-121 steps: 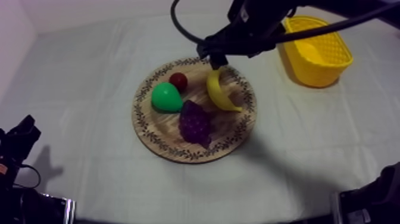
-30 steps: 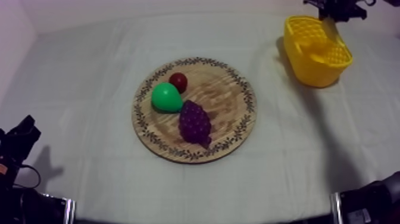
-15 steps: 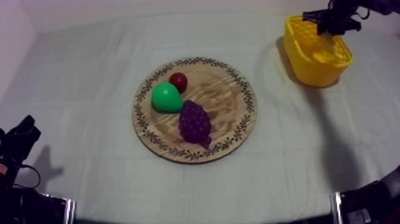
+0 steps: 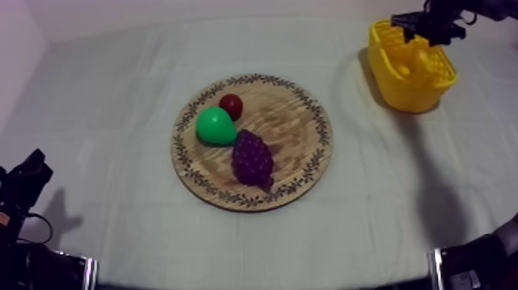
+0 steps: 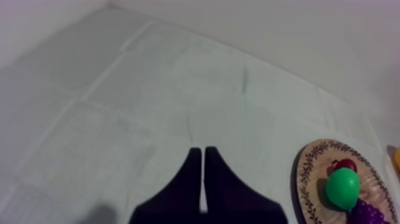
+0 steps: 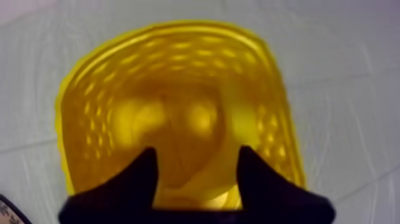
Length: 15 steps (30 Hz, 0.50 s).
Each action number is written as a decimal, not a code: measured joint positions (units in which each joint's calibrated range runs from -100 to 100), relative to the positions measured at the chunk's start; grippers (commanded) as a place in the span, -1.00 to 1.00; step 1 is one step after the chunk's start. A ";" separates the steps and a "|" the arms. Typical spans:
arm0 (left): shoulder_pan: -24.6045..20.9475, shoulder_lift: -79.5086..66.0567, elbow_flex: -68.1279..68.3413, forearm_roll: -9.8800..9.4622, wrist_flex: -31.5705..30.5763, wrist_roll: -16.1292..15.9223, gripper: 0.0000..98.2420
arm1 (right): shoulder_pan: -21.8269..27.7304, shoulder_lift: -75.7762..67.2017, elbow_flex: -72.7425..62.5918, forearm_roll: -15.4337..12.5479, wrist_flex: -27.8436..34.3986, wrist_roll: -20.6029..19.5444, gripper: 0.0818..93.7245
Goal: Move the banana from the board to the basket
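- right gripper [image 6: 198, 159], upper right of the top frame: fingers wide, empty, over the basket [image 4: 401, 91].
- banana [image 4: 406, 68] seems to lie inside it.
- risk: a sideways exit snags the rim and tips the basket.

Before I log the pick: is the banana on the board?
No: the board carries just the pear, grapes and small red fruit.

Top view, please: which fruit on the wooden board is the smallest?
The small red fruit; the green pear beside it and the purple bunch of grapes are clearly larger.
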 measured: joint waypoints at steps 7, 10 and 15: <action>0.00 0.00 0.00 0.00 0.00 0.00 -1.00 | 3.04 -11.99 10.71 0.74 -13.68 -1.20 -0.81; 0.00 0.00 0.00 0.00 0.00 0.00 -1.00 | 4.19 -19.36 16.97 0.26 -19.53 -1.61 -0.85; 0.00 0.00 0.00 0.00 0.00 0.00 -1.00 | 5.80 -31.70 28.31 -1.81 -28.64 -1.93 -0.87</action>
